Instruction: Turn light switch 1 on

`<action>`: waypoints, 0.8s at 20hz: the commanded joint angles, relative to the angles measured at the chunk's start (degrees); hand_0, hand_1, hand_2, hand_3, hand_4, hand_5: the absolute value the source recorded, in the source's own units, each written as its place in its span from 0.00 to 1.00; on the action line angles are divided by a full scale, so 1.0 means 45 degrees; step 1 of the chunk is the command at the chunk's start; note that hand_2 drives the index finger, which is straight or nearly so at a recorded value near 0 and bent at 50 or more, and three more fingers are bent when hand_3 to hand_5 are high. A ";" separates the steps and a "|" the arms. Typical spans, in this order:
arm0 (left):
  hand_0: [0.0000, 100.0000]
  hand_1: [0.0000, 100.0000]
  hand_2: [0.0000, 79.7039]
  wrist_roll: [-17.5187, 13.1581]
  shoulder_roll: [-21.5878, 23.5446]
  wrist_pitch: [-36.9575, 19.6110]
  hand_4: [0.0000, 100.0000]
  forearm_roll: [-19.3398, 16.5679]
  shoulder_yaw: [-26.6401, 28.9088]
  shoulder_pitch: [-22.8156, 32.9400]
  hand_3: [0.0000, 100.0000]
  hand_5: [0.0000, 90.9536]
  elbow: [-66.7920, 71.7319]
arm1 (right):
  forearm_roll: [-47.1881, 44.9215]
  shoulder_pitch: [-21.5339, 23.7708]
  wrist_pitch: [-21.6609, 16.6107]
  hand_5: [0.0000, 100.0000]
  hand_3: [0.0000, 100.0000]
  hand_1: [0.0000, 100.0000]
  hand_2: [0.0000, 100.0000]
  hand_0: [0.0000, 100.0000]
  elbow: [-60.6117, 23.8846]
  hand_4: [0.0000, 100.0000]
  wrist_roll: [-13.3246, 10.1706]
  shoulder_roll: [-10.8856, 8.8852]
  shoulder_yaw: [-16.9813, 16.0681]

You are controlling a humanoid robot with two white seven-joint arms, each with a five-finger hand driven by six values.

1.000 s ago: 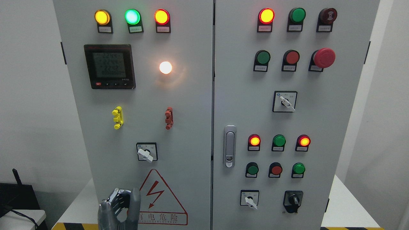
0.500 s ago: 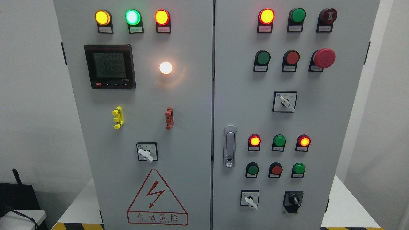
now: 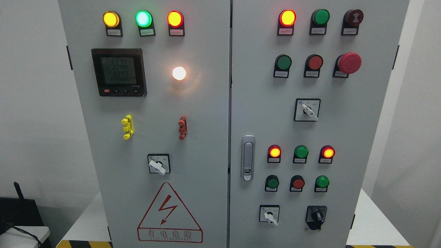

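One white-handled rotary selector switch (image 3: 158, 164) on a black-framed square plate sits low on the left door of the grey metal control cabinet (image 3: 206, 137), its lever tilted down toward the right; which control is light switch 1 cannot be told from its small label, but this one lies nearest the glowing round white lamp (image 3: 178, 73) higher up on the same door. Neither robot hand shows in the head view, so whether the fingers are spread or curled cannot be told. Just below the selector is a red-outlined triangular warning sign with a lightning bolt (image 3: 169, 213). Above it, a yellow plastic clip (image 3: 126, 126) and a red plastic clip (image 3: 182, 127) stand apart at the same height. Left of the white lamp is a black digital meter with a grey display (image 3: 119, 72). Along the top of the left door run three lit round indicators: yellow (image 3: 111, 19), green (image 3: 143, 18) and red (image 3: 174, 18). On the right door, a silver door latch handle (image 3: 247, 157) sits near the seam, with a second white selector switch (image 3: 307, 110) above and to its right, and a red mushroom-shaped emergency stop button (image 3: 349, 62) higher still. Near the bottom of that door are a third small white selector switch (image 3: 269, 215) and a black rotary knob (image 3: 316, 216) side by side.
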 commanded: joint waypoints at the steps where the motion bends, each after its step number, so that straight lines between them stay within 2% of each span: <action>1: 0.35 0.08 0.09 -0.0133 0.0782 0.0928 0.26 -0.0131 -0.0265 0.0333 0.13 0.00 0.8454 | -0.0234 0.0000 -0.0004 0.00 0.00 0.39 0.00 0.12 0.0009 0.00 -0.0052 0.0002 0.0000; 3: 0.39 0.08 0.00 -0.0094 0.0841 0.1884 0.21 -0.0112 -0.1383 0.0216 0.07 0.00 0.8985 | -0.0215 0.0000 -0.0004 0.00 0.00 0.39 0.00 0.12 0.0009 0.00 -0.0052 0.0002 0.0000; 5: 0.43 0.07 0.00 -0.0113 0.0763 0.2978 0.15 -0.0151 -0.1796 0.0177 0.03 0.00 0.9123 | -0.0234 0.0000 -0.0004 0.00 0.00 0.39 0.00 0.12 -0.0011 0.00 -0.0052 0.0002 0.0000; 8: 0.44 0.09 0.00 -0.0250 0.0743 0.5612 0.09 -0.0287 -0.3219 -0.0194 0.00 0.00 0.9221 | -0.0234 0.0000 -0.0004 0.00 0.00 0.39 0.00 0.12 -0.0011 0.00 -0.0052 0.0002 0.0000; 9: 0.45 0.09 0.00 -0.0444 0.0724 0.6103 0.08 -0.0210 -0.3340 -0.0407 0.00 0.00 0.9260 | -0.0234 0.0000 -0.0004 0.00 0.00 0.39 0.00 0.12 -0.0011 0.00 -0.0052 0.0002 0.0000; 12: 0.46 0.08 0.00 -0.0543 0.0393 0.6459 0.06 -0.0326 -0.3477 -0.0954 0.00 0.00 0.9493 | -0.0234 0.0000 -0.0004 0.00 0.00 0.39 0.00 0.12 0.0009 0.00 -0.0052 0.0002 0.0000; 16: 0.47 0.07 0.00 -0.0504 0.0061 0.7258 0.04 -0.0775 -0.4725 -0.1542 0.00 0.00 1.0081 | -0.0215 0.0000 -0.0004 0.00 0.00 0.39 0.00 0.12 -0.0011 0.00 -0.0052 0.0002 0.0000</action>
